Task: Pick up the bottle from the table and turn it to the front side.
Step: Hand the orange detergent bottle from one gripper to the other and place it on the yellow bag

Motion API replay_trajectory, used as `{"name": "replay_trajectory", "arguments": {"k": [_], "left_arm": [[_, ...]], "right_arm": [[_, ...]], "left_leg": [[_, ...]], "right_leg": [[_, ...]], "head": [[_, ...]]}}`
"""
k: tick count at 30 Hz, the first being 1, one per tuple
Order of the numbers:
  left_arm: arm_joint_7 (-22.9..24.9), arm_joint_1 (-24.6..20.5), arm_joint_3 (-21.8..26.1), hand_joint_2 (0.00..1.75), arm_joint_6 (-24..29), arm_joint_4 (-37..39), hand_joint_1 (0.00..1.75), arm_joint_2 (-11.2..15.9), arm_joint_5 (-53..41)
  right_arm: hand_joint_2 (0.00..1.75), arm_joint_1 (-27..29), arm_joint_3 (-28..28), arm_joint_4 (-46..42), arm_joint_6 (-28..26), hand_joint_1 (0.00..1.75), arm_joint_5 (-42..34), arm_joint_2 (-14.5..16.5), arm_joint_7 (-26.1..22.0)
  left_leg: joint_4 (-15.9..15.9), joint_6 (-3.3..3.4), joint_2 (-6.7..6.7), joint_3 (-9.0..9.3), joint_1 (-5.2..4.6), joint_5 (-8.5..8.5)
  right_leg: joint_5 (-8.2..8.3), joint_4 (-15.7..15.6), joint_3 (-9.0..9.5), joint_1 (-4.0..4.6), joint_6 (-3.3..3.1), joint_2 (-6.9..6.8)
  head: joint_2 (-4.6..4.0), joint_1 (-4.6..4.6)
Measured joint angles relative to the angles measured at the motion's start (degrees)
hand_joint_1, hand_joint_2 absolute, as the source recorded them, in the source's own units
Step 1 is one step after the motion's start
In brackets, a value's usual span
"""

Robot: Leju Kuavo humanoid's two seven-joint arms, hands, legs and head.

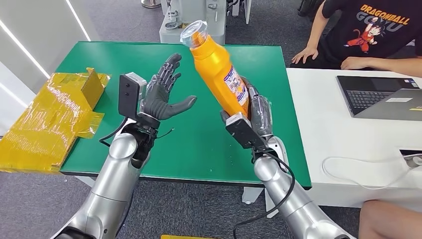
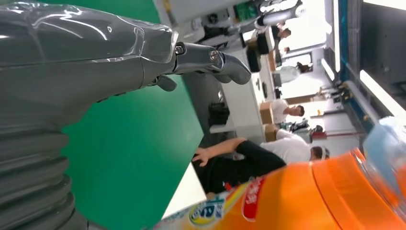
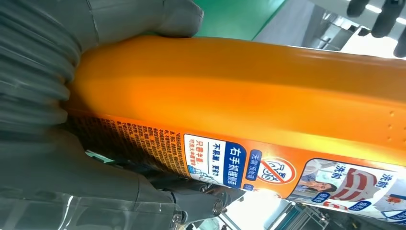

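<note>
Pick-up done — right hand (image 1: 254, 112) grips orange bottle (image 1: 219, 74) by base, lifted above green worktop (image 1: 199, 144), tilted (cap up). Left hand (image 1: 161, 94) alongside, fingers spread, holding nothing. Turning label to front — apparently left.

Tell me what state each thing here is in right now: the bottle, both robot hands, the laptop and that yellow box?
Orange bottle: lifted off the table, tilted, clear cap on and pointing up and away.
Right hand: gripping the bottle's lower end.
Left hand: open, fingers spread, holding nothing, apart from the bottle.
Laptop: lid open, on the white desk.
Yellow taped box: flaps open, at the green table's edge.
</note>
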Motion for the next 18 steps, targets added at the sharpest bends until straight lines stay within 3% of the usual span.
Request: {"name": "replay_trajectory", "arguments": {"k": [11, 18], "left_arm": [[2.61, -3.36, -2.87, 1.75, 0.96, 3.16, 0.0, -1.62, 2.0], [2.65, -5.59, -4.03, 1.75, 2.48, 6.4, 0.0, -4.1, 3.47]], "right_arm": [[1.75, -4.02, -0.96, 8.09, -1.13, 1.75, 3.53, 1.38, 1.49], [1.75, -5.93, -1.95, 10.98, -2.3, 1.75, 5.52, 2.47, 2.8]], "left_leg": [[0.01, 0.0, 0.0, 0.0, 0.0, 0.0], [0.01, 0.0, 0.0, -0.01, 0.0, 0.0]], "right_leg": [[0.0, 0.0, -0.01, 0.0, 0.0, 0.0], [0.0, 0.0, -0.02, 0.0, 0.0, 0.0]], "head": [[0.0, 0.0], [0.0, 0.0]]}}
